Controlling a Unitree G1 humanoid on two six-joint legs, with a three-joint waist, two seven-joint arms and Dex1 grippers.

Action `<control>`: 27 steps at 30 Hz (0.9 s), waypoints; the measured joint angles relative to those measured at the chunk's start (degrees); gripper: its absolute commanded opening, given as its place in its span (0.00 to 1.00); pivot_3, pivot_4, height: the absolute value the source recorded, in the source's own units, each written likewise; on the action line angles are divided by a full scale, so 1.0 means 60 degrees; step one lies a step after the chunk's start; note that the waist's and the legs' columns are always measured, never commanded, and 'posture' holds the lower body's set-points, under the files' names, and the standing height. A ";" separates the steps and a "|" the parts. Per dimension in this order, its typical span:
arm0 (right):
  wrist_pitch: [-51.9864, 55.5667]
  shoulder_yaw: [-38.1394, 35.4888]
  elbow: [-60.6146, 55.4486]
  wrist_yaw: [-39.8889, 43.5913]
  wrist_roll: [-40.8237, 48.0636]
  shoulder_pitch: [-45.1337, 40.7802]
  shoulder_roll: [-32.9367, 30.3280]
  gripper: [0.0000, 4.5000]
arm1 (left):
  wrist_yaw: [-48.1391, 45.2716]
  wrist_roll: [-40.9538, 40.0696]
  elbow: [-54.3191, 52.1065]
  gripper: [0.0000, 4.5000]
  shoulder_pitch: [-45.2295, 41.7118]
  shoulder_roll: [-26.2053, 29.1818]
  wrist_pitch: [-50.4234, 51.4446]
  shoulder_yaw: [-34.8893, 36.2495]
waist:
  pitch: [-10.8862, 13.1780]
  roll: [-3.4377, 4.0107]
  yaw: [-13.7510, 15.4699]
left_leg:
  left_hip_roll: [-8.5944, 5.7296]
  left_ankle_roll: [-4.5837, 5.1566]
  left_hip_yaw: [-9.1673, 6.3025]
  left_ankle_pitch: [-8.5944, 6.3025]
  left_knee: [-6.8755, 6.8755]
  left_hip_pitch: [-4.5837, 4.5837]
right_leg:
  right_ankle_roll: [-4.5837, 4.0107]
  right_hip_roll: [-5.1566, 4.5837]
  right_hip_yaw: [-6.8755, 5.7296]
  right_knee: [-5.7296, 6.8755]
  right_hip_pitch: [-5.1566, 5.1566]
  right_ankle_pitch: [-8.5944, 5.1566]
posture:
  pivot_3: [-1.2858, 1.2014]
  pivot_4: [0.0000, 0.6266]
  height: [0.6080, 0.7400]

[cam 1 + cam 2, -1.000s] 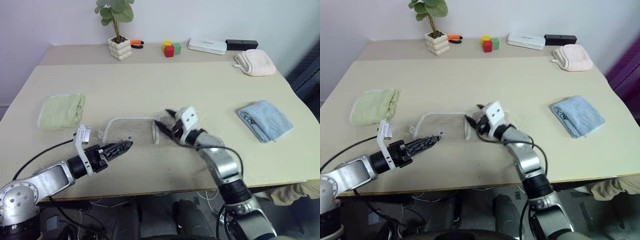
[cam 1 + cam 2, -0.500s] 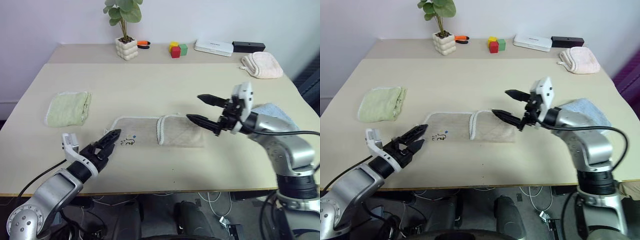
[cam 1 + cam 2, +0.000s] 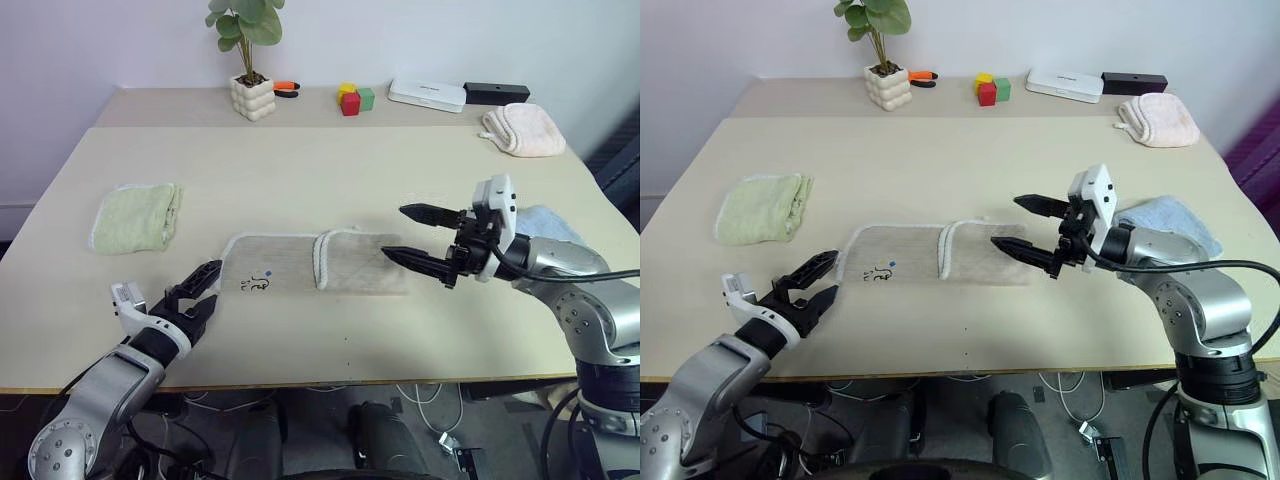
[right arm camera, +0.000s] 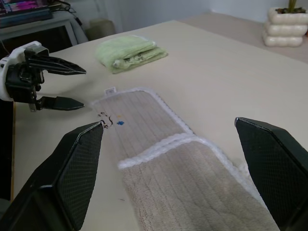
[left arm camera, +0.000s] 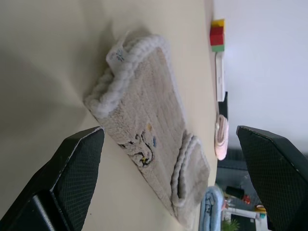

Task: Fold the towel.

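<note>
The towel [image 3: 315, 263] lies flat mid-worktop [image 3: 330, 170], its right end already lapped over. Both our grippers, left [image 3: 203, 290] and right [image 3: 420, 238], hover empty with fingers spread. We should pinch the left edge squarely and carry it across evenly.

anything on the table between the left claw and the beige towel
No, just bare table in the left eye view; the open left claw sits just short of the towel.
</note>
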 measured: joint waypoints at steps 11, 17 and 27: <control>-0.0111 0.0090 -0.0115 -0.0409 -0.0035 0.0066 0.0081 0.99 | 0.0730 -0.0018 0.0671 1.00 -0.0791 -0.0987 0.0225 0.0196 | 0.0000 -0.0002 -0.0002 | -0.0001 0.0000 -0.0006 0.0000 0.0000 -0.0004 | 0.0000 0.0005 -0.0001 -0.0005 0.0001 0.0000 | 0.52 0.24 1.00; -0.0122 0.0136 -0.0226 -0.0502 -0.0220 0.0195 0.0076 1.00 | 0.1075 -0.0041 0.0993 0.62 -0.1095 -0.1596 0.0393 0.0456 | 0.0001 -0.0002 0.0008 | -0.0003 0.0000 -0.0008 0.0000 0.0001 -0.0005 | 0.0000 0.0005 -0.0001 -0.0007 0.0002 0.0000 | 0.52 0.24 1.00; -0.0122 0.0139 -0.0243 -0.0678 -0.0356 0.0226 0.0077 1.00 | 0.1767 -0.0066 0.1548 0.01 -0.1935 -0.2094 0.0716 0.1150 | 0.0000 -0.0004 0.0001 | -0.0005 0.0000 -0.0015 0.0000 0.0000 -0.0008 | 0.0000 0.0012 -0.0002 -0.0012 0.0003 0.0001 | 0.52 0.24 1.00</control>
